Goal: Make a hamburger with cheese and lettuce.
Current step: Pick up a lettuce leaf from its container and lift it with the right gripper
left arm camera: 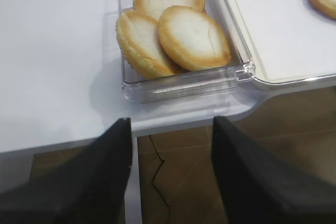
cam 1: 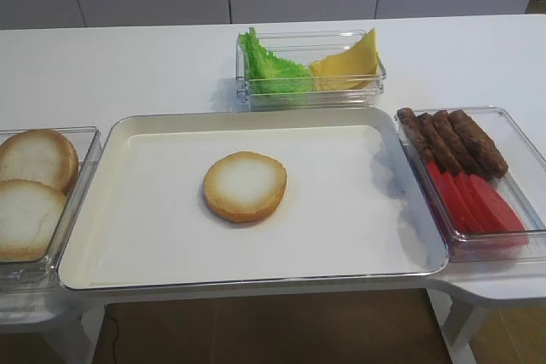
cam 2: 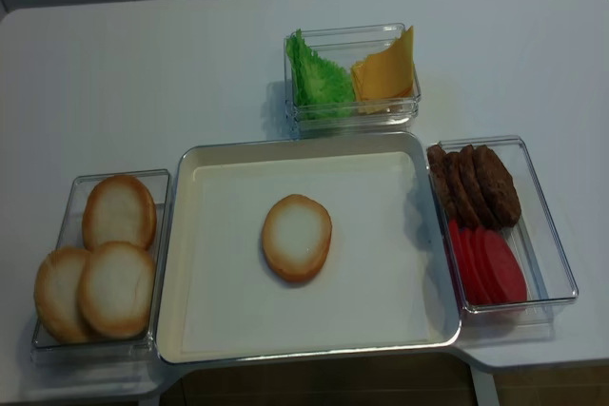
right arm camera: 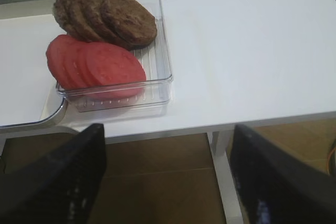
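One bun half of the hamburger (cam 1: 245, 186) (cam 2: 297, 237) lies cut face up in the middle of the white tray (cam 1: 153, 236) (cam 2: 219, 320), with nothing on it. Behind the tray, a clear box (cam 1: 309, 87) holds the green ruffled lettuce (cam 1: 271, 70) (cam 2: 318, 81) on its left and the yellow cheese (cam 1: 348, 63) (cam 2: 386, 71) on its right. My left gripper (left arm camera: 170, 145) hangs open and empty off the table's front edge, in front of the spare buns. My right gripper (right arm camera: 168, 153) is open and empty, off the front edge near the patty box. Neither gripper shows in the high views.
A clear box (left arm camera: 184, 85) (cam 2: 57, 235) with three spare bun halves (left arm camera: 193, 38) sits left of the tray. Right of the tray, another clear box (right arm camera: 157, 77) (cam 2: 552, 263) holds brown patties (right arm camera: 128, 19) at the back and red slices (right arm camera: 110, 64) in front.
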Robot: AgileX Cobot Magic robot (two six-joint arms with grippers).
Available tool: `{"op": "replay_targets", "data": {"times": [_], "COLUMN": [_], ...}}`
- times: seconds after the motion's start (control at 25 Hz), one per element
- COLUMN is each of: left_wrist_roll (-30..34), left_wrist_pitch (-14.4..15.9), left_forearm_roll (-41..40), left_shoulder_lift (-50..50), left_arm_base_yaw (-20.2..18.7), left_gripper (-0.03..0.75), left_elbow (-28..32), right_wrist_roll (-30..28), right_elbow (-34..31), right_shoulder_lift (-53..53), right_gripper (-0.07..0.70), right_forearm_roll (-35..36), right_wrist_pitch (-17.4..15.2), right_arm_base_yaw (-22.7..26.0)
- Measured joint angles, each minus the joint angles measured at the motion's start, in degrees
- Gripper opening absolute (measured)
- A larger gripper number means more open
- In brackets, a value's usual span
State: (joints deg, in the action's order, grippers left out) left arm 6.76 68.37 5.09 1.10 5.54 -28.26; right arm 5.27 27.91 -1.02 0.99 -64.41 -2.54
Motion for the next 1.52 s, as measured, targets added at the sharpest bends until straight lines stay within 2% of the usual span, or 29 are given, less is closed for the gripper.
{"op": "replay_targets", "data": {"times": [1.52], "left_wrist_roll": [0.21], "left_wrist_pitch": [0.0], "left_forearm_roll": [0.08], "left_shoulder_lift": [0.0], "left_arm_base_yaw": [-1.02], "left_gripper": [0.368], "left_elbow": [0.0], "right_wrist_roll": [0.08], "right_elbow": [0.0], "right_shoulder_lift": [0.0], "right_gripper": [0.559], "right_forearm_roll": [0.0], "right_wrist_pitch": [0.0], "right_arm_base_yaw": [0.0]}}
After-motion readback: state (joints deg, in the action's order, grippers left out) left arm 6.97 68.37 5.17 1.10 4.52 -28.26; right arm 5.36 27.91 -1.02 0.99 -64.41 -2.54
